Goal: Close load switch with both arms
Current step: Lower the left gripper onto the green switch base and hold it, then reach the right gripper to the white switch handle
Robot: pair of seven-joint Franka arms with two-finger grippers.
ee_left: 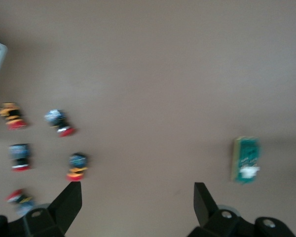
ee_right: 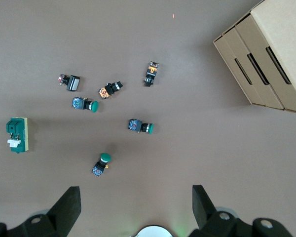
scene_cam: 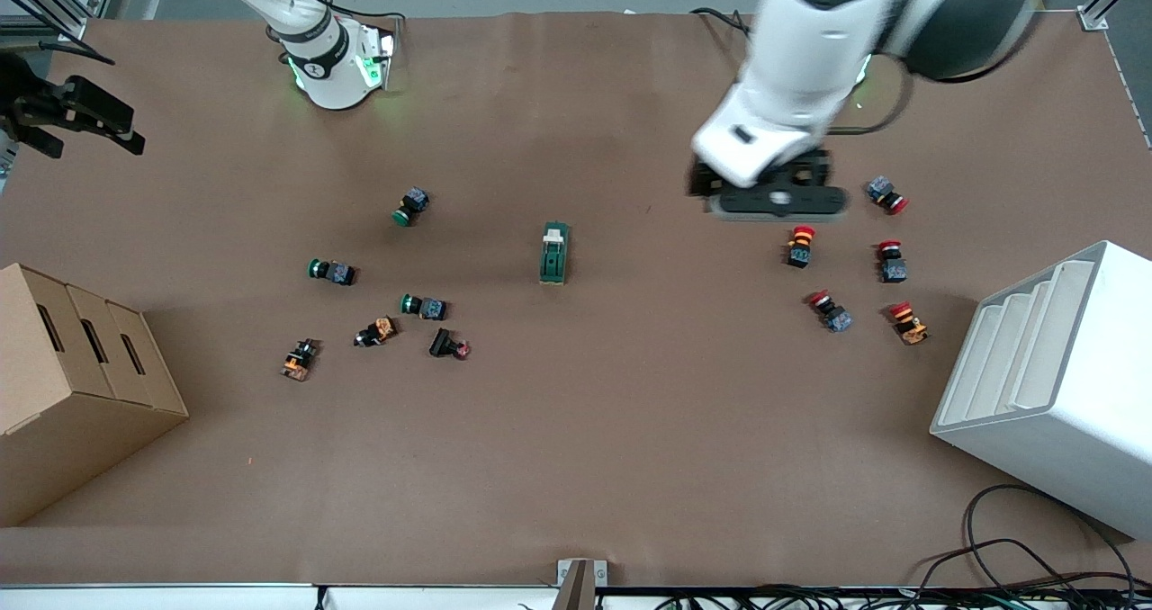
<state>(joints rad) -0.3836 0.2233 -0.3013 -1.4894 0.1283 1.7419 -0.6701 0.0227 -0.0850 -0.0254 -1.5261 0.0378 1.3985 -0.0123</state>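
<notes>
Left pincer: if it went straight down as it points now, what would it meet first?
Probably bare table. The open left pincer points down between the red buttons and the load switch, over neither; it is high above the table.

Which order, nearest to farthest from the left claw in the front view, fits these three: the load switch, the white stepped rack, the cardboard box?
Measured from the left claw, hanging over the table by the red buttons:
1. Load switch, mid-table.
2. White stepped rack, at the left arm's end of the table.
3. Cardboard box, at the right arm's end.
</notes>
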